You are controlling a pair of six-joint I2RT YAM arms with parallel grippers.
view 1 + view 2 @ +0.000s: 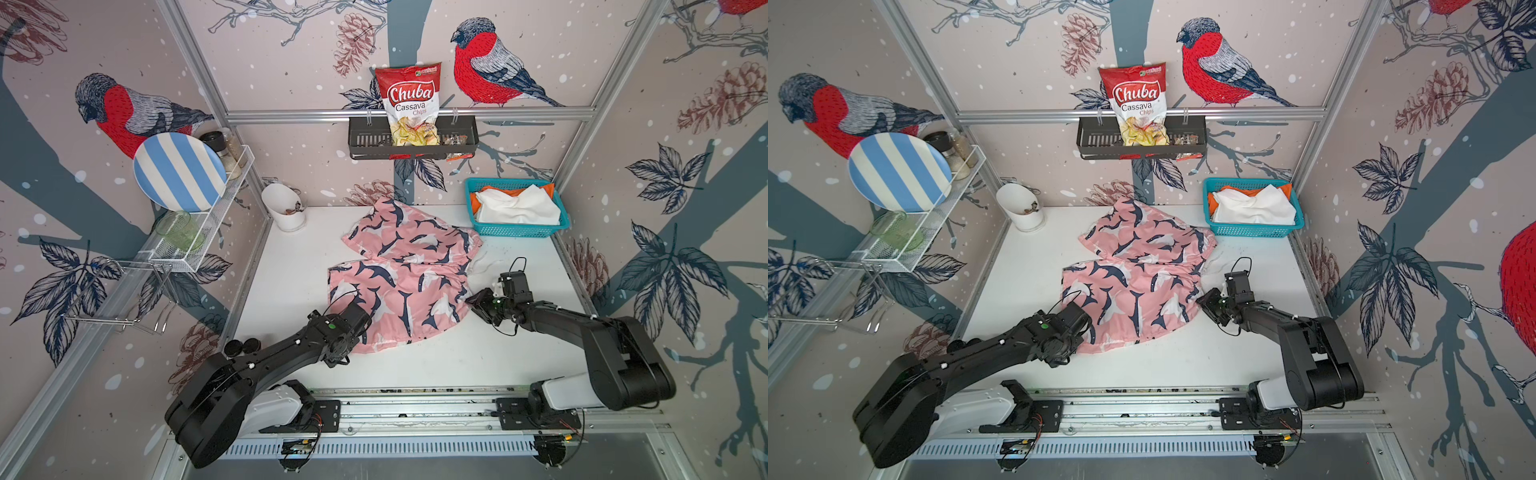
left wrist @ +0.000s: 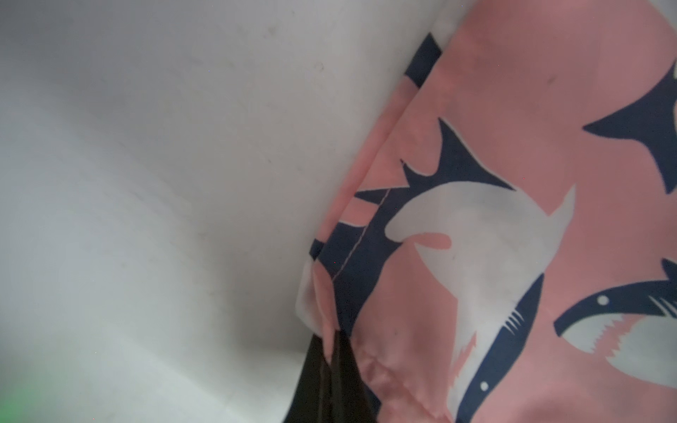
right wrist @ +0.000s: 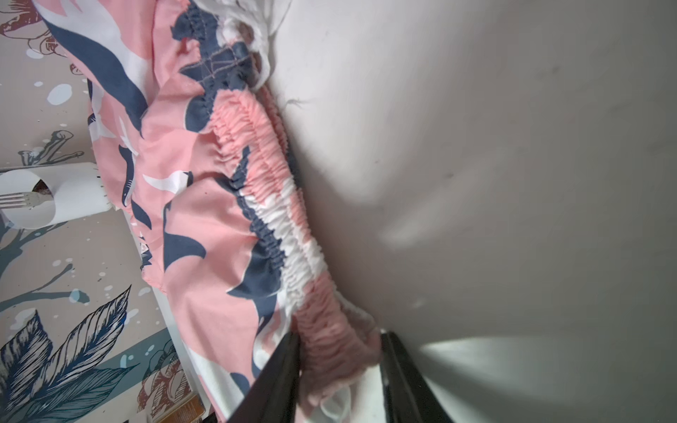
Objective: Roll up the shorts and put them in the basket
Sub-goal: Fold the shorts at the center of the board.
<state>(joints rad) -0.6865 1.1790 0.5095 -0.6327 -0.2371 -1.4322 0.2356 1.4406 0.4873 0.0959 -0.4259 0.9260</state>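
The pink shorts [image 1: 399, 274] [image 1: 1133, 270] with navy-and-white sharks lie spread on the white table in both top views. My left gripper [image 2: 331, 351] is shut on the hem corner of the near leg; in the top views the wrist hides its fingers. My right gripper [image 3: 340, 351] [image 1: 473, 301] has its jaws on either side of the bunched elastic waistband [image 3: 293, 234], which fills the gap between them. The white shorts [image 1: 515, 205] lie on top of the orange shorts [image 1: 473, 199] in the teal basket [image 1: 515, 230] at the back right.
A white cup [image 1: 284, 208] stands at the table's back left. On the left wall a wire rack holds a striped plate [image 1: 178, 172] and a green glass [image 1: 180, 230]. A chips bag [image 1: 409, 104] sits in the black shelf on the back wall.
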